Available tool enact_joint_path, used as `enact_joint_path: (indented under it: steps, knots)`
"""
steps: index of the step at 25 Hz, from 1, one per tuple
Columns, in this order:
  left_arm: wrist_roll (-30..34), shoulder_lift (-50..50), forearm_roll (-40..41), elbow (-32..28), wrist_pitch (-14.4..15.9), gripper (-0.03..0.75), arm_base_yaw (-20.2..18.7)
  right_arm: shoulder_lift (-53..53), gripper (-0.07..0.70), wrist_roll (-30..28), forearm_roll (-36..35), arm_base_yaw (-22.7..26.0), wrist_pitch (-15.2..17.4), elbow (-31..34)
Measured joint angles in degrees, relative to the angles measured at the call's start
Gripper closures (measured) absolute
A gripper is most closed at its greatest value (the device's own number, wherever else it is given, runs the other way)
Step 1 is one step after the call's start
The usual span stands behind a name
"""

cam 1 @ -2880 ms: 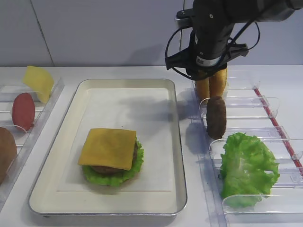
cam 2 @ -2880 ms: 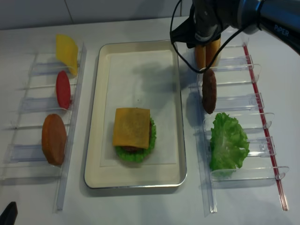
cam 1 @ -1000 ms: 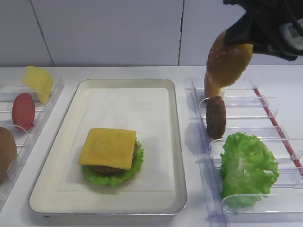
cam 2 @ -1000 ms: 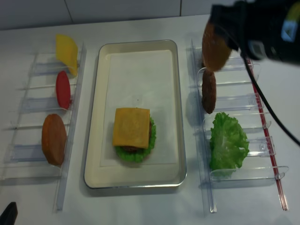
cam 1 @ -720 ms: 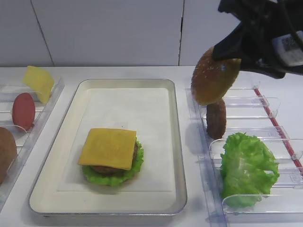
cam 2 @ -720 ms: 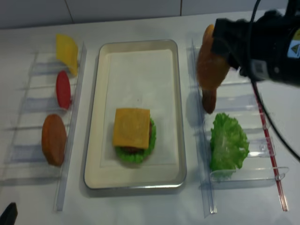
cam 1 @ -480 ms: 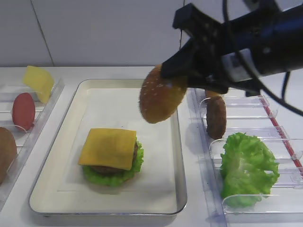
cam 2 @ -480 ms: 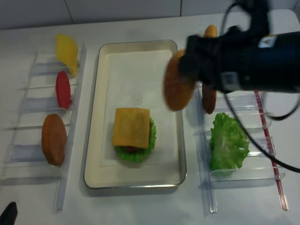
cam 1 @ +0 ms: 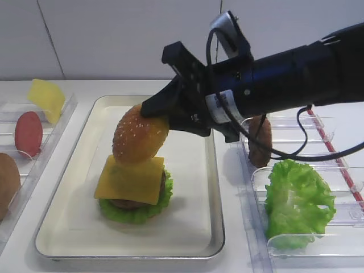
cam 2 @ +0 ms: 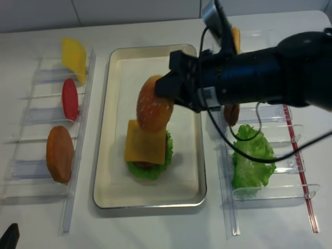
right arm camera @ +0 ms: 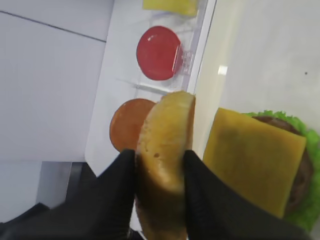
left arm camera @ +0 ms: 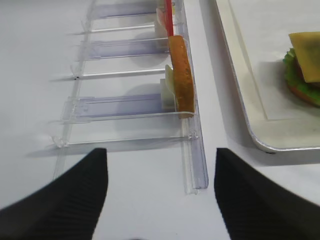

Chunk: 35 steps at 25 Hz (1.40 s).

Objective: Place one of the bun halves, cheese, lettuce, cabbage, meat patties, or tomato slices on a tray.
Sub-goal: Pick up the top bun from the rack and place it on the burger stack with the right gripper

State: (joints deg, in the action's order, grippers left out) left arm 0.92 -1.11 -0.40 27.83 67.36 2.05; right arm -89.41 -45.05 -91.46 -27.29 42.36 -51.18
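My right gripper (right arm camera: 159, 157) is shut on a domed, sesame-specked bun half (cam 1: 139, 136), pinching it edge-on by its sides. The bun half (cam 2: 154, 110) hangs tilted just above the tray (cam 1: 214, 187), over the far edge of a stack there. That stack has a cheese slice (cam 1: 132, 182) on top, a patty under it and lettuce (cam 1: 165, 197) below. In the right wrist view the cheese (right arm camera: 255, 165) lies just right of the held bun half (right arm camera: 167, 135). My left gripper (left arm camera: 160, 175) is open and empty over the table beside the left rack's near end.
The left clear rack (left arm camera: 125, 106) holds another bun half (cam 2: 59, 154), a tomato slice (cam 2: 70, 98) and a cheese slice (cam 2: 74, 58). The right rack (cam 1: 341, 165) holds a meat patty (cam 1: 260, 142), a lettuce leaf (cam 1: 297, 202) and another bun half (cam 2: 236, 39).
My right arm has lifted the bun half out of the right rack, carried it left and lowered it over the stack on the tray. The other food has not moved.
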Motion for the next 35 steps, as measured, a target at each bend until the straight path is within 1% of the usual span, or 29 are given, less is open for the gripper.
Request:
enact_joint_path:
  steps: [3,5,8,18,24,35]
  knots:
    - [0.0,0.0,0.0,0.0,0.0,0.25,0.0,-3.5,0.367,-2.3,-0.3,0.0,4.5,-1.1]
    - [0.0,0.0,0.0,0.0,0.0,0.25,0.0,-5.3,0.367,-4.0,-0.7,0.0,6.7,-2.0]
    - [0.0,0.0,0.0,0.0,0.0,0.25,0.0,-7.7,0.367,-5.1,-1.0,0.0,8.6,-3.4]
    - [0.0,0.0,0.0,0.0,0.0,0.25,0.0,-13.2,0.367,-6.2,-2.4,0.0,9.1,-4.1]
    - [0.0,0.0,0.0,0.0,0.0,0.25,0.0,-13.7,0.367,-6.8,-2.6,0.0,8.1,-4.2]
    - [0.0,0.0,0.0,0.0,0.0,0.25,0.0,-16.1,0.367,-6.9,-3.9,0.0,8.6,-4.4]
